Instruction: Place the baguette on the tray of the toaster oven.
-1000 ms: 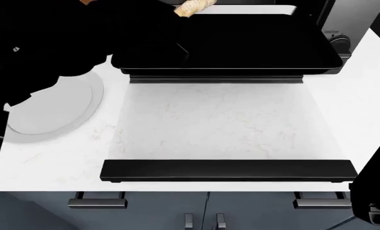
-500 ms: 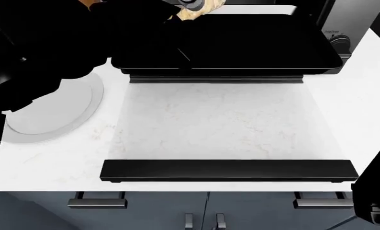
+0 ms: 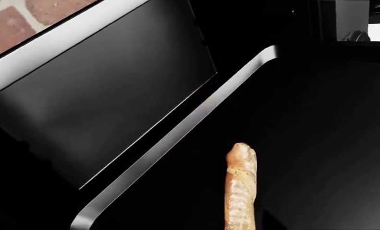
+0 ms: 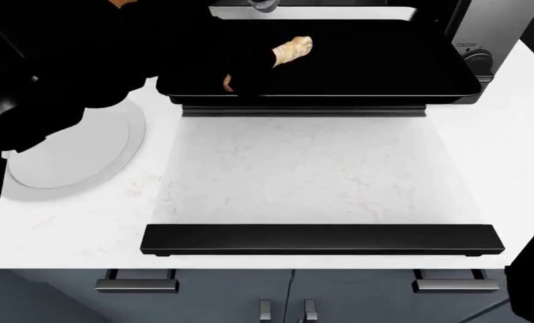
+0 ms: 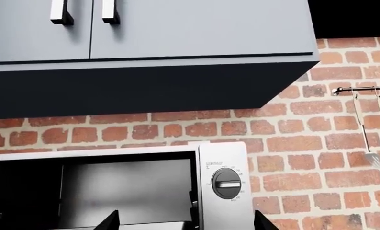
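Baguette first: the slim golden-tan baguette (image 3: 241, 189) with its mottled, crusty skin and rounded tip shows clearly from my left wrist camera, resting on the glossy black rectangular tray (image 3: 318, 143). From the head camera I see it lying on the tray's left part (image 4: 384, 67), in front of the boxy silver-and-black toaster oven (image 4: 482, 27). My left gripper (image 4: 249, 70) is a black mass around the loaf's near end; I cannot tell how far its fingers are spread. My right gripper's (image 5: 186, 221) two dark fingertips stand wide apart, holding nothing, facing the oven's knob panel.
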You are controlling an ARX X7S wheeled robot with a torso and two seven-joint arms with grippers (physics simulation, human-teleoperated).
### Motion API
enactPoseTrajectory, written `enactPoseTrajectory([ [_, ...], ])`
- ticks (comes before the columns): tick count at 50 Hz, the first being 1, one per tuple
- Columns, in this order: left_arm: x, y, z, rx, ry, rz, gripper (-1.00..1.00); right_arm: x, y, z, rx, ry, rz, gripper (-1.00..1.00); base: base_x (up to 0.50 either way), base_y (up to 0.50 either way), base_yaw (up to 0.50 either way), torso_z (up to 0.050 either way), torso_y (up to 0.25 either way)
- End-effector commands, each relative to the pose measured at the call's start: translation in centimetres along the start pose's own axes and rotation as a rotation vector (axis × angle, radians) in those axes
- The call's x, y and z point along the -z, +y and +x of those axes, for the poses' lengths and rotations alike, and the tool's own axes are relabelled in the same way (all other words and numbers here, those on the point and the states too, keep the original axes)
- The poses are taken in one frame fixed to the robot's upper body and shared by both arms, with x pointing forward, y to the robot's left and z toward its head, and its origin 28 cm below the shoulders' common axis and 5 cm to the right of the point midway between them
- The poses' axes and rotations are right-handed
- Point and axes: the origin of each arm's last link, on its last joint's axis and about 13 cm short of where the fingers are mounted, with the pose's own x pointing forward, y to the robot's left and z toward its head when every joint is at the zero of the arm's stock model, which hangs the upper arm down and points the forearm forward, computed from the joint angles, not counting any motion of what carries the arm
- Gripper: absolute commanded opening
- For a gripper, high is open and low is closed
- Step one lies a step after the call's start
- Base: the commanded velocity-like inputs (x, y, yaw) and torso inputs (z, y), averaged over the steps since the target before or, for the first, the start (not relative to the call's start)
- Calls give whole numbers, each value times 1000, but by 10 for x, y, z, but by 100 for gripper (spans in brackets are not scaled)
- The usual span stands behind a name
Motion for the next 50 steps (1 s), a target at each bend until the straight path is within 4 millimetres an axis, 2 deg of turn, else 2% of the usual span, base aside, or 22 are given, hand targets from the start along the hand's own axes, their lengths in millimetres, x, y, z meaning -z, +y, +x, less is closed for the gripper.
enactPoseTrajectory([
  [1,0,1,0,-15,5,-6,100,-2,-1,-1,-2,-2,2,100,0,0,0,0,0],
  [12,-8,1,2,-16,-69,-74,100,-3,4,2,-19,-6,5,100,0,0,0,0,0],
  [32,-20,-11,-5,104,-139,-236,100,-2,14,11,-69,-5,7,100,0,0,0,0,0],
  [50,-41,-20,-15,232,-271,-400,100,-4,18,12,-81,1,-8,100,0,0,0,0,0],
])
